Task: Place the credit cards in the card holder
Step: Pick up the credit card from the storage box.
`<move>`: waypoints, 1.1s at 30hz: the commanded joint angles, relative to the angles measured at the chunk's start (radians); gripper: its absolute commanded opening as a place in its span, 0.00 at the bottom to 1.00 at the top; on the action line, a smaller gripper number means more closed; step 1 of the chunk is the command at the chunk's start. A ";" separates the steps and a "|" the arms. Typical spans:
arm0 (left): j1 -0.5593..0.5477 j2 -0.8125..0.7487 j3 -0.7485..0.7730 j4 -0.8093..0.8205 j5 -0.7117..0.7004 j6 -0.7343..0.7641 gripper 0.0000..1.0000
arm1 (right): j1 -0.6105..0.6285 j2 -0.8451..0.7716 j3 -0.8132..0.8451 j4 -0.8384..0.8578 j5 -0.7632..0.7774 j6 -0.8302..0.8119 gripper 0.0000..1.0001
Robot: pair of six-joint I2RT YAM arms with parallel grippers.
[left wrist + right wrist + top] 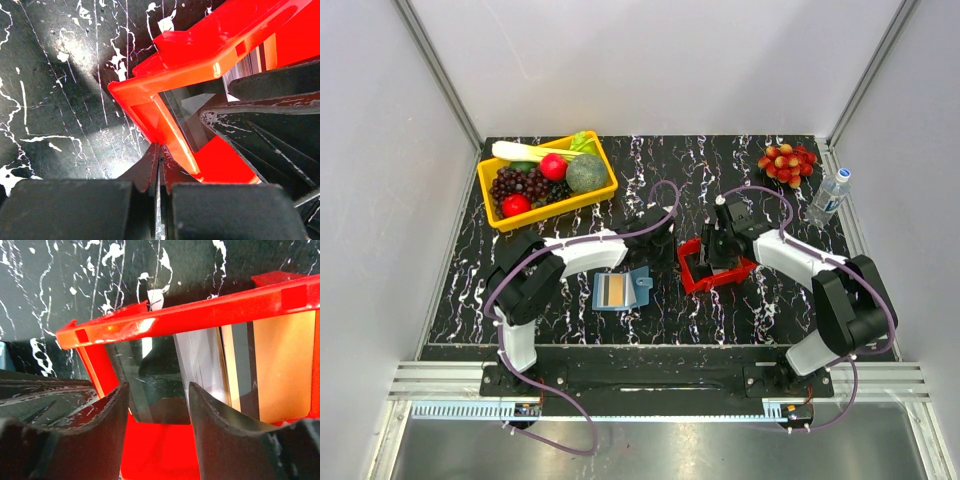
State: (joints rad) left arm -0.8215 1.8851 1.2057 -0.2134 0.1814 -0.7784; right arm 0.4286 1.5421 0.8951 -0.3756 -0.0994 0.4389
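A: Red tray [698, 280], is it where the cards [282, 365] are?
B: Yes. Three stand tilted inside it: a dark card [155, 370], a white card [200, 360] and an orange card [290, 380].
A: And the right claw [157, 390]?
B: It is down in the tray with its jaws apart. The dark card shows in the gap between them. If they touch it, I cannot tell. The white and orange cards are just beside.
A: The left claw [159, 152]?
B: Its jaws are pressed together, with the tips at the tray's wall, near a corner.
A: Where is the holder [642, 285]?
B: It lies open on the table [770, 300], left of the tray and apart from both claws. Some cards are in it already.
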 commanded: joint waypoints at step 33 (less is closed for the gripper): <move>0.007 -0.032 -0.020 0.054 0.017 -0.005 0.00 | 0.121 0.176 0.111 -0.158 0.218 -0.016 0.37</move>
State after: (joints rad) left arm -0.8154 1.8847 1.1999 -0.2077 0.1909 -0.7795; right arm 0.5358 1.6676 1.0401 -0.5129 0.1699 0.4107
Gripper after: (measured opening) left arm 0.016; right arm 0.250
